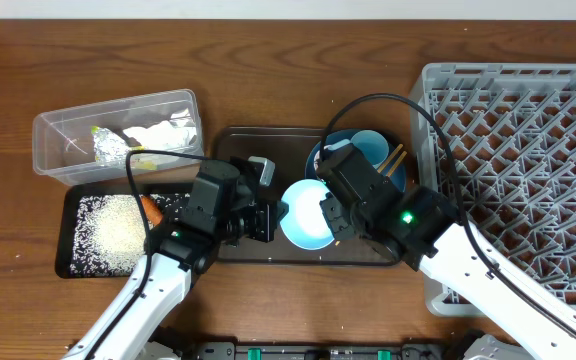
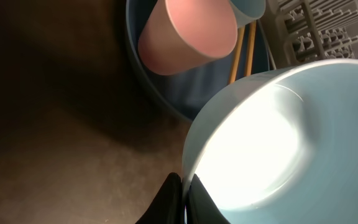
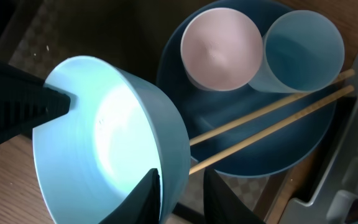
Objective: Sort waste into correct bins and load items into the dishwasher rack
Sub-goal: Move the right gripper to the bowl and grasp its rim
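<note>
Bowl: pale bowl, tilted over the brown tray, just beside the blue plate.
Left tool: pressed together on the bowl rim.
Right tool: fingers astride the other rim; a firm pinch I cannot tell.
Risk: if one tool releases too early, the bowl may fall on the cups.
Count: one bowl, one plate, one pink cup, one light blue cup, two chopsticks.

The bowl hangs between left hand and right hand, seemingly blocking the plate; the rack's top lies open.
</note>
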You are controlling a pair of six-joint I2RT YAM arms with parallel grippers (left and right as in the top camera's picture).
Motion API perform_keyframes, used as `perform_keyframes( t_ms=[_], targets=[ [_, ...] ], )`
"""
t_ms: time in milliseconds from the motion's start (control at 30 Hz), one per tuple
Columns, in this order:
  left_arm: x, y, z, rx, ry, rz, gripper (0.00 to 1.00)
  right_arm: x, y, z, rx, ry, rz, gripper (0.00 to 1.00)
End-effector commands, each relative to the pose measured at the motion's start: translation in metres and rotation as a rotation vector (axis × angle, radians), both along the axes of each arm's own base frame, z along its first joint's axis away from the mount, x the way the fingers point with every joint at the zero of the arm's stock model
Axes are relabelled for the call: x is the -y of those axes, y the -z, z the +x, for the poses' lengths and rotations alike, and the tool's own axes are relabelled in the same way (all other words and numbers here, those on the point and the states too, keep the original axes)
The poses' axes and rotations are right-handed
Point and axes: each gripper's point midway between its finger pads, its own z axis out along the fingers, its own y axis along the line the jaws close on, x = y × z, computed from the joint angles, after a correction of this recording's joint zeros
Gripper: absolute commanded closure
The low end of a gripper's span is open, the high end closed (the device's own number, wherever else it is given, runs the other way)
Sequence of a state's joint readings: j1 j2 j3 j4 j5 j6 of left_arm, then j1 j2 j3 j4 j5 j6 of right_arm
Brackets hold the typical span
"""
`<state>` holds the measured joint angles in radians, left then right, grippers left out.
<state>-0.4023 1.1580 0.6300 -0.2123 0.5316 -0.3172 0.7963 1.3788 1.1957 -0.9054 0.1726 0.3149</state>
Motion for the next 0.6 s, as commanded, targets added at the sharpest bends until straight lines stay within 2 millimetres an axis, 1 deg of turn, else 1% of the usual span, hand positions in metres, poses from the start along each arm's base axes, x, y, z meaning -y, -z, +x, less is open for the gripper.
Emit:
perform_keyframes(
  t_ms=[0,100,267,367,433,567],
  targets=[
    [0.0,-0.009,0.004,0.03,-0.003,-0.001,0.93,-0.004,-0.007,0.0,0.012,-0.003,0.015,0.76],
    [0.001,-0.009,0.004,0.031,-0.002,-0.001,0.93,-0.005,-0.007,0.0,0.013,-0.003,0.015,0.74],
    [0.001,-0.009,0.004,0.031,-0.002,-0.002,0.93,-0.008,-0.006,-0.003,-0.007,-0.016,0.031,0.74],
    [0.001,-0.009,0.004,0.031,-0.002,-0.002,0.92,-0.009,-0.003,-0.004,-0.015,-0.02,0.023,0.76],
    [0.001,-0.009,0.004,0.031,-0.002,-0.002,0.92,-0.009,-0.001,-0.003,-0.014,-0.019,0.013,0.79],
    [0.001,-0.009,0.004,0.031,-0.002,-0.002,0.93,-0.01,0.005,-0.002,-0.026,-0.019,0.0,0.82]
  ],
)
